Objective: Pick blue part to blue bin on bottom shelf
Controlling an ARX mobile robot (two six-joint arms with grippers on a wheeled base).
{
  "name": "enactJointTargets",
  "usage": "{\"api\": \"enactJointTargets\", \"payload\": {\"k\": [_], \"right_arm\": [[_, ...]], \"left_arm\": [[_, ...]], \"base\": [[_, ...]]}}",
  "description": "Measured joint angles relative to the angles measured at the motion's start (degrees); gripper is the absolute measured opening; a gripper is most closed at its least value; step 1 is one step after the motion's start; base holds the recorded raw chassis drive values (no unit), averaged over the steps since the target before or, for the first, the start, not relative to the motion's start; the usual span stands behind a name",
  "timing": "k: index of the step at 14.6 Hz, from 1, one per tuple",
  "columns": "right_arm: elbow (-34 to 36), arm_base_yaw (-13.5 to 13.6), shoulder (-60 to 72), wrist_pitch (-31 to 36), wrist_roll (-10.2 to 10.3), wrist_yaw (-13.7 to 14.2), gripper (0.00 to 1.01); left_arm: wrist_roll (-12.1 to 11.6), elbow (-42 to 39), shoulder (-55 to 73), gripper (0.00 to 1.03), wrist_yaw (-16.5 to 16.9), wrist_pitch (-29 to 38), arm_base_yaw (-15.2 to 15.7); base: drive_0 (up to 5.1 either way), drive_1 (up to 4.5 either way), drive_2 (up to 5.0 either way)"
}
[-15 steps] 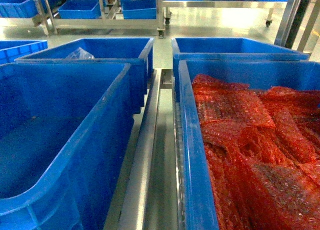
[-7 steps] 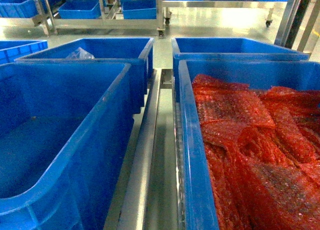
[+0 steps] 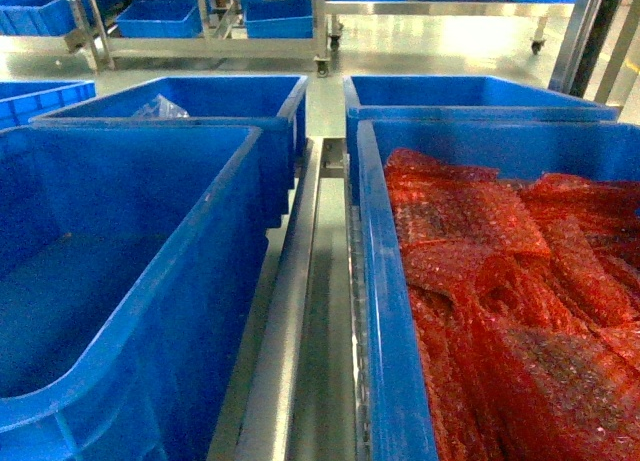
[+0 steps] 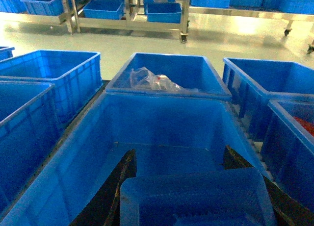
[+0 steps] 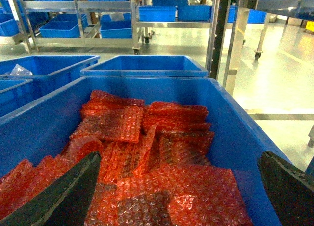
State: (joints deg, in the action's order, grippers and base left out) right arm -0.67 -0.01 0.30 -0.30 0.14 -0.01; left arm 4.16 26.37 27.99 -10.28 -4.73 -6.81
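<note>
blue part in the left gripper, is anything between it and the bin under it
Nothing visible does. The blue part sits in the left gripper, over the open bin, whose floor looks bare. The only clutter, a clear bag, lies in the bin behind.

Near-left bin [image 3: 120, 281] sitting left of divider rail [image 3: 300, 311], bubble-wrap sheets [image 3: 500, 301] lying in near-right bin [image 3: 385, 311], two further bins [image 3: 200, 106] standing behind.

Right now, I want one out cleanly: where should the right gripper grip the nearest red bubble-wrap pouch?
Probably its far edge, coming straight down: the nearest red bubble-wrap pouch lies flat on top of the pile, so only an edge offers a pinch.
</note>
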Motion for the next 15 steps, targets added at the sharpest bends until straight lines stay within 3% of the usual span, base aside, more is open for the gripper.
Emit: {"api": "enactJointTargets", "payload": {"k": [1, 2, 3, 4, 5, 7, 11, 12, 13, 14, 15], "right_arm": [[0.0, 0.0, 0.0, 0.0, 0.0, 0.0, 0.98], [0.0, 0.0, 0.0, 0.0, 0.0, 0.0, 0.98], [0.0, 0.0, 0.0, 0.0, 0.0, 0.0, 0.98], [0.0, 0.0, 0.0, 0.0, 0.0, 0.0, 0.98], [0.0, 0.0, 0.0, 0.0, 0.0, 0.0, 0.98], [0.0, 0.0, 0.0, 0.0, 0.0, 0.0, 0.98], [0.0, 0.0, 0.0, 0.0, 0.0, 0.0, 0.98], [0.0, 0.0, 0.0, 0.0, 0.0, 0.0, 0.98], [0.0, 0.0, 0.0, 0.0, 0.0, 0.0, 0.98], [0.0, 0.0, 0.0, 0.0, 0.0, 0.0, 0.98], [0.0, 0.0, 0.0, 0.1, 0.0, 0.0, 0.98]], "left_arm": [[0.0, 0.0, 0.0, 0.44, 0.0, 0.0, 0.0], [-0.3, -0.3, 0.3, 0.44, -2.9, 1.7, -1.0], [-1.7, -0.6, 3.0, 0.44, -16.2, 7.0, -6.2], [-2.0, -0.7, 6.9, 0.44, -21.9, 10.7, -7.7], [-2.3, -0.7, 13.3, 0.44, -22.6, 16.5, -7.0], [-1.5, -0.1, 27.0, 0.44, -19.0, 25.4, -5.4], [-1.1, 0.3, 29.0, 0.96, -18.5, 25.8, -5.4], [-1.1, 0.3, 29.1, 0.99, -18.5, 25.7, -5.4], [-1.7, -0.9, 29.1, 0.93, -14.3, 31.1, -4.1], [-2.7, -5.0, 27.0, 0.79, -3.8, 38.4, -1.6], [-3.1, -8.8, 24.3, 0.65, 1.5, 39.5, -0.4]], "base": [[0.0, 0.00, 0.0], [0.0, 0.00, 0.0], [0.0, 0.00, 0.0], [0.0, 0.00, 0.0], [0.0, 0.00, 0.0], [0.0, 0.00, 0.0], [0.0, 0.00, 0.0], [0.0, 0.00, 0.0], [0.0, 0.00, 0.0], [0.0, 0.00, 0.0], [0.0, 0.00, 0.0]]}}
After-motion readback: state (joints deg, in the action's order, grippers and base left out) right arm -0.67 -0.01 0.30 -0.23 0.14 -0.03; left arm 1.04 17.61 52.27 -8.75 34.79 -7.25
